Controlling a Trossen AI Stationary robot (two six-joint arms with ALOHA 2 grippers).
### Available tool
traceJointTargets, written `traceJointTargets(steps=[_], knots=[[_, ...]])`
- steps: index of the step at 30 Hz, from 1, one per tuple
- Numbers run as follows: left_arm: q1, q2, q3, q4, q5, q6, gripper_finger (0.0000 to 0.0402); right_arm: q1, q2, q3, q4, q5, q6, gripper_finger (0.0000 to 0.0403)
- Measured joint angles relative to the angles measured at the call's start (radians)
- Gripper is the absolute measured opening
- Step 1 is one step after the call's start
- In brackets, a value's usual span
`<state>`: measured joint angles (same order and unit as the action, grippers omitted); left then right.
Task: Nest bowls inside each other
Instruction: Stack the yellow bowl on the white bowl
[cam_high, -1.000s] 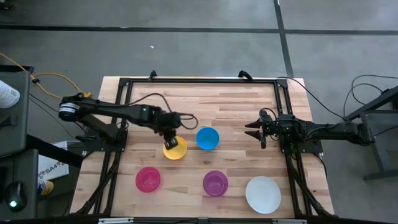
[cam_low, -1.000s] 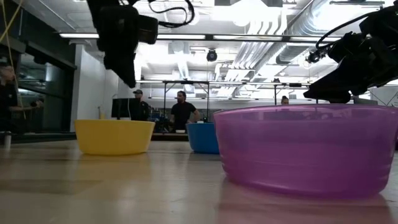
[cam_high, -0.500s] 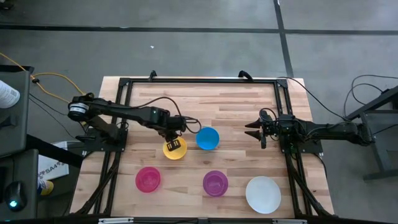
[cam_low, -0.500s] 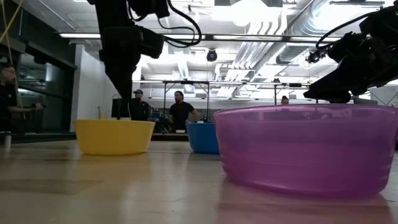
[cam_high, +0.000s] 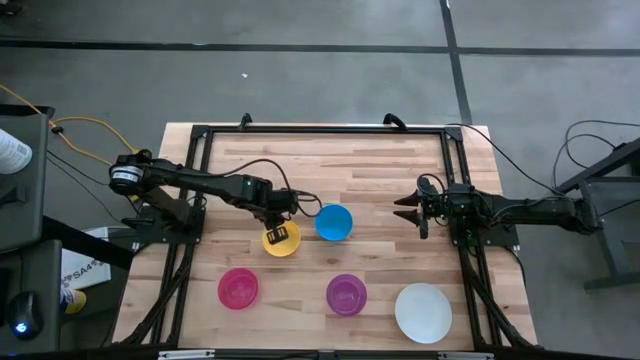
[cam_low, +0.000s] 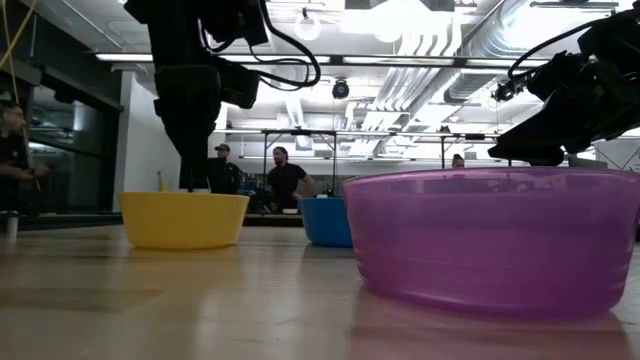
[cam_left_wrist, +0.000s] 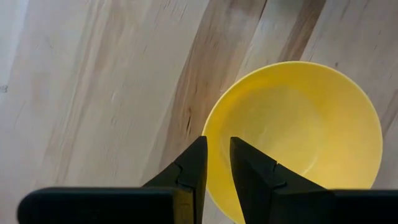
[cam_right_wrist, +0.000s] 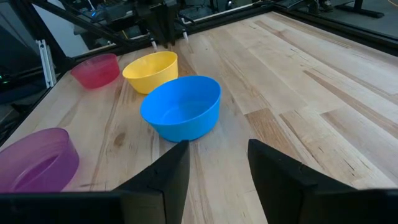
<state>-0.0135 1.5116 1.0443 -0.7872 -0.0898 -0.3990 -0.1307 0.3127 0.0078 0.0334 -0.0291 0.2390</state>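
Mid-frame on the wood table (cam_high: 380, 170), my left gripper (cam_left_wrist: 216, 146) straddles the yellow bowl (cam_high: 281, 238) rim, fingers slightly apart; blue bowl (cam_high: 334, 222) beside it. Right gripper (cam_high: 407, 208) open, idle. All 5 bowls empty.

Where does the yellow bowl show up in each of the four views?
High view: yellow bowl left of centre, under the left tool.
Low view: at left, the left tool's fingers coming down at its rim.
Left wrist view: fills the lower right, rim between the fingers.
Right wrist view: upper left.
Shared landmark: the blue bowl beside it, absent only from the left wrist view.
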Motion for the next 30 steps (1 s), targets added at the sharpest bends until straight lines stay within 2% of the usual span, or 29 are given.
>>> traceJointTargets(steps=[10, 21, 30], knots=[[0.0, 0.0, 0.0, -0.03, 0.0, -0.077, 0.007, 0.0, 0.0, 0.0, 0.0, 0.0, 0.0, 0.0156], [0.0, 0.013, -0.002, -0.054, 0.0, -0.077, 0.0072, 0.0, 0.0, 0.0, 0.0, 0.0, 0.0, 0.0156], [0.0, 0.031, -0.001, -0.045, -0.002, -0.053, 0.0137, 0.0, 0.0, 0.0, 0.0, 0.0, 0.0, 0.0156]])
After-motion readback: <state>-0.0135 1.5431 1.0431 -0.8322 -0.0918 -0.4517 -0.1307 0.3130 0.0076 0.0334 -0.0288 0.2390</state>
